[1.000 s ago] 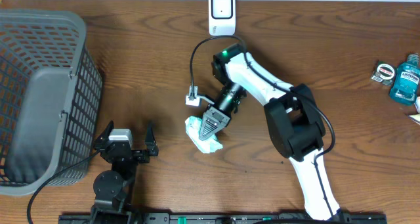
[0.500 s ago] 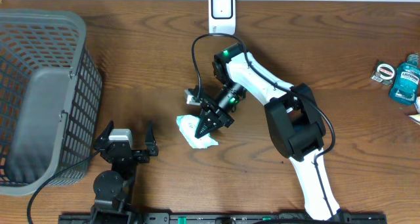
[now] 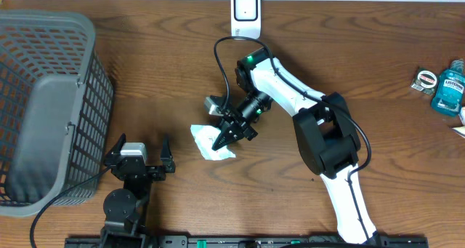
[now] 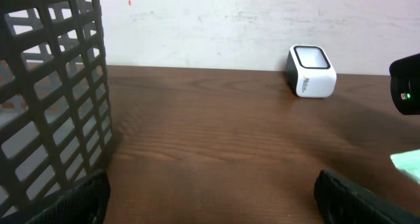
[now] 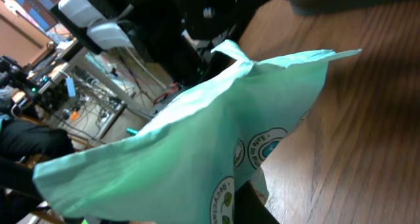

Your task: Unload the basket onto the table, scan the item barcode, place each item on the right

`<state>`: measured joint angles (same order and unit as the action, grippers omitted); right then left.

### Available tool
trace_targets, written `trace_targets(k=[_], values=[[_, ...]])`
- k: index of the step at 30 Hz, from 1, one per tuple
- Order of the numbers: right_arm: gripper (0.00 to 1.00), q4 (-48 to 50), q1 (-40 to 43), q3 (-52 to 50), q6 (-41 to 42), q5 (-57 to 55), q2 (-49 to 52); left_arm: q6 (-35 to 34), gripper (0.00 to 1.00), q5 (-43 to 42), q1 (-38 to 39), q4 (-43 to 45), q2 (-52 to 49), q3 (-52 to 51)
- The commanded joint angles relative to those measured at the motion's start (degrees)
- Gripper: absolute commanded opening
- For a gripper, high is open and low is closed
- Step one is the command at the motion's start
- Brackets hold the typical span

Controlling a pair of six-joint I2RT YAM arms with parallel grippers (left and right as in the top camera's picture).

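Progress partway: holding pouch (image 3: 205, 142) in right gripper (image 3: 220, 141), jaws pinching fully shut on it, low at table (image 3: 160, 66) centre, well apart from scanner (image 3: 245, 15) at far edge; carrying there and presenting barcode remaining. Showing as thin, limp mint-green film, crumpling and draping from pinch, bearing round printed seals (image 5: 261, 147), no barcode showing. Idling left gripper (image 3: 140, 155) near basket (image 3: 87, 30), gaping wide, holding nothing.
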<state>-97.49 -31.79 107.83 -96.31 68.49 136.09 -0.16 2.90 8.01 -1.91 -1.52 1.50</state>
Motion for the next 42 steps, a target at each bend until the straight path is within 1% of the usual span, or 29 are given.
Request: trace_targets(k=[1, 4, 9, 13, 14, 18, 21, 25, 27, 31, 38, 42], values=[[0.01, -0.04, 0.26, 0.61, 4.02, -3.39, -0.85, 0.15, 0.98, 0.5, -0.22, -1.92, 0.11, -1.25], [0.01, -0.04, 1.18, 3.19, 10.58, -7.28, -0.87, 0.15, 0.98, 0.5, -0.22, -1.92, 0.11, -1.25], [0.02, 0.07, 2.75, 10.69, 24.06, -19.32, -0.87, 0.13, 0.98, 0.52, -0.22, -1.92, 0.11, -1.25], [0.02, 1.95, 3.08, 15.93, 40.7, -35.54, -0.87, 0.13, 0.98, 0.5, -0.22, -1.92, 0.11, -1.25], [0.02, 2.62, 3.08, 16.9, 45.79, -41.11, -0.87, 0.15, 0.98, 0.52, -0.22, -1.92, 0.11, -1.25], [0.01, 5.51, 2.27, 17.64, 60.78, -59.89, -0.87, 0.15, 0.98, 0.52, -0.22, -1.92, 0.11, -1.25], [0.01, 7.76, 1.86, 17.62, 69.75, -72.32, -0.85, 0.15, 0.98, 0.5, -0.22, -1.92, 0.11, -1.25], [0.01, 14.8, 1.57, 17.62, 80.04, -84.96, -0.85, 0.15, 0.98, 0.5, -0.22, -1.92, 0.11, -1.25], [0.01, 19.15, 1.6, 17.62, 81.05, -87.17, -0.85, 0.15, 0.98, 0.5, -0.22, -1.92, 0.11, -1.25], [0.01, 26.8, 1.84, 17.62, 79.62, -91.43, -0.85, 0.13, 0.98, 0.5, -0.22, -1.92, 0.11, -1.25], [0.01, 40.68, 2.25, 17.62, 67.58, -92.61, -0.85, 0.15, 0.98, 0.5, -0.22, -1.92, 0.11, -1.25], [0.01, 48.15, 3.8, 17.62, 63.14, -93.13, -0.74, 0.15, 0.98, 0.5, -0.22, -1.92, 0.11, -1.25]])
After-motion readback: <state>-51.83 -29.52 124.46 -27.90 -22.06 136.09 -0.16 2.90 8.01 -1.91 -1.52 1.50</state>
